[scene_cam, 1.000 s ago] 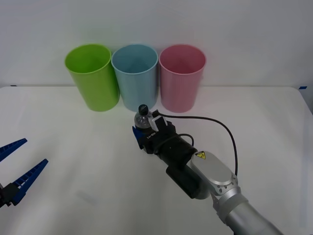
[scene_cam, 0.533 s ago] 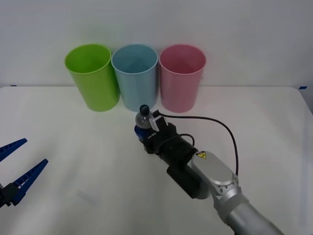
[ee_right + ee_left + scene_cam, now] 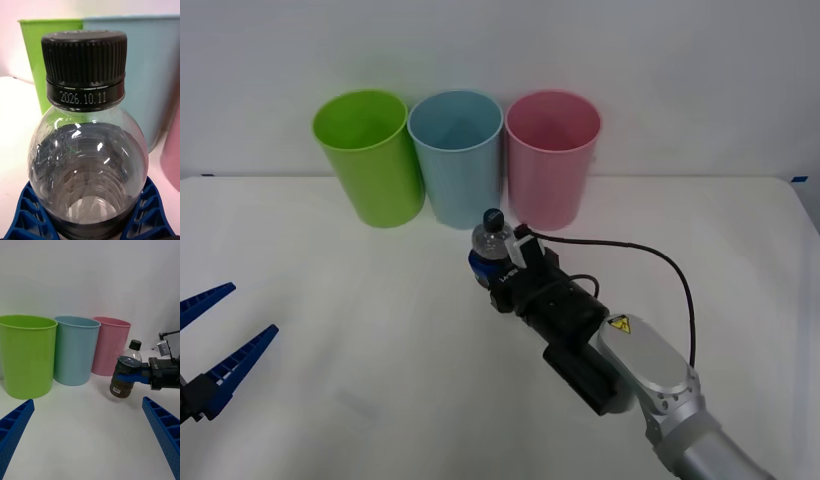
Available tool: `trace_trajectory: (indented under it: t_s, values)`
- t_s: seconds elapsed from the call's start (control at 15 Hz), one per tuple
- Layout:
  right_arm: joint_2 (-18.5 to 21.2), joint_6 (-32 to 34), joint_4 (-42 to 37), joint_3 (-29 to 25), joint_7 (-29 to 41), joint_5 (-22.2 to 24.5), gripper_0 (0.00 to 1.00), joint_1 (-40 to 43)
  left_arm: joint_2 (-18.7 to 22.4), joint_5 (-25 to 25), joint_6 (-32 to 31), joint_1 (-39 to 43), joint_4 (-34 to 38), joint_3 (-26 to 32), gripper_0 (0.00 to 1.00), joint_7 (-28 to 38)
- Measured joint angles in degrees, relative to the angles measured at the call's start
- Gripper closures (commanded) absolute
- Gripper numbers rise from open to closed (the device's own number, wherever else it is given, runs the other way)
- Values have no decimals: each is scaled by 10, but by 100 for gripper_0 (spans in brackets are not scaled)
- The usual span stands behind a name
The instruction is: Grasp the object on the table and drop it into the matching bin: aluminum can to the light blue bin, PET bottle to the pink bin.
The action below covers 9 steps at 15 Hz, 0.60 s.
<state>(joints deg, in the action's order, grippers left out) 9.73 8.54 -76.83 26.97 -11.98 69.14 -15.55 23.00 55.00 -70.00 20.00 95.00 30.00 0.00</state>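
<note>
The PET bottle [image 3: 491,236], small and clear with a black cap and dark body, is upright in my right gripper [image 3: 486,263], which is shut on its lower body. In the left wrist view the bottle [image 3: 126,379] hangs a little above the white table [image 3: 330,300], in front of the pink bin [image 3: 551,160]. In the right wrist view, blue fingers [image 3: 28,215] hug the bottle [image 3: 88,150]. My left gripper [image 3: 210,340] stays open at the table's near left.
A lime green bin [image 3: 370,155] stands left of the light blue one, all three in a row at the table's far edge. A black cable [image 3: 650,262] loops off the right wrist. Bare tabletop spreads in front of the bins.
My right gripper has carried the bottle to the right, from in front of the light blue bin toward the pink one. The left arm has not moved.
</note>
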Motion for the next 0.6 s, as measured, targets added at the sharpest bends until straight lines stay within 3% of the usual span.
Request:
trace_trajectory:
  t_s: [0.6]
  values:
    - [107, 10, -157, 0, 34, -33, 100, 70, 0, 0, 0, 0, 0, 0, 0, 0]
